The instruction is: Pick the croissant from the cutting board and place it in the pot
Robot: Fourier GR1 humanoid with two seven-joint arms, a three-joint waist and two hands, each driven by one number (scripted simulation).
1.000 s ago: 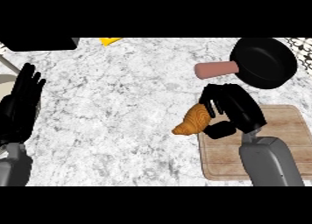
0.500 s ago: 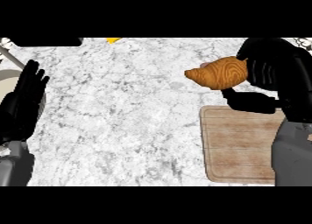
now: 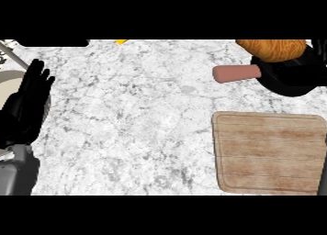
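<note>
The right hand (image 3: 322, 55) at two o'clock holds the croissant (image 3: 271, 48) over the pot (image 3: 291, 78); its fingers cannot be told. The left hand (image 3: 27, 108) rests spread at nine o'clock.

croissant (image 3: 273, 48) over pot (image 3: 291, 78) | cutting board (image 3: 271, 153) bare

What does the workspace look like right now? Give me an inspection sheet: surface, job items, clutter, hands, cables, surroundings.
Surface: white-grey marble counter.
Job's things: wooden cutting board at right, nothing on it; croissant at the top right, over the black pot; pot's reddish-brown handle points left.
Clutter: small yellow object at the top edge, mostly cut off.
Hands: left hand open, resting at the left edge, fingers up; right hand at the top right by the croissant, its fingers unclear.
Cables: nothing seen.
Surroundings: pale round object at the left edge, partly behind the left hand.
</note>
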